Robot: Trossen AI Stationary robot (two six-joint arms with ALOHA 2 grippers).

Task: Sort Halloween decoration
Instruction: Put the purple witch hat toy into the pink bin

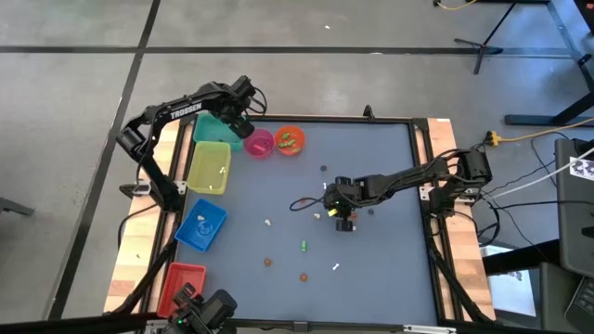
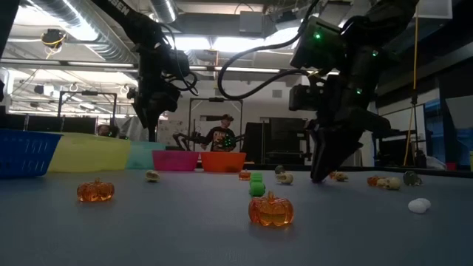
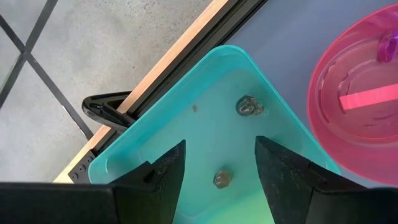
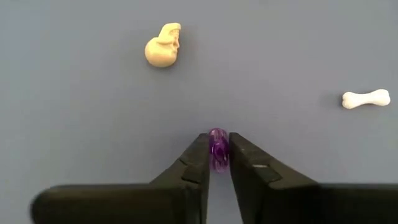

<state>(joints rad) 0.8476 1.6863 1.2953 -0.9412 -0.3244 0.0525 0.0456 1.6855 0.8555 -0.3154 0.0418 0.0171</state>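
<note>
We see the right gripper (image 4: 218,151) clamped on a small translucent purple trinket (image 4: 218,148), near a cream skull (image 4: 162,45) and a white bone (image 4: 365,98). The left gripper (image 3: 217,163) hangs with fingers apart over the teal bin (image 3: 186,134).

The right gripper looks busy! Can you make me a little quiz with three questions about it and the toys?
1. True or false: the right gripper pinches a purple trinket.
2. Which lies on the table near it? A skull and bone; B spoon; C sock.
3. Fill in: the left gripper hangs open over the ____ bin.

Key: 1 true. 2 A. 3 teal.
</note>
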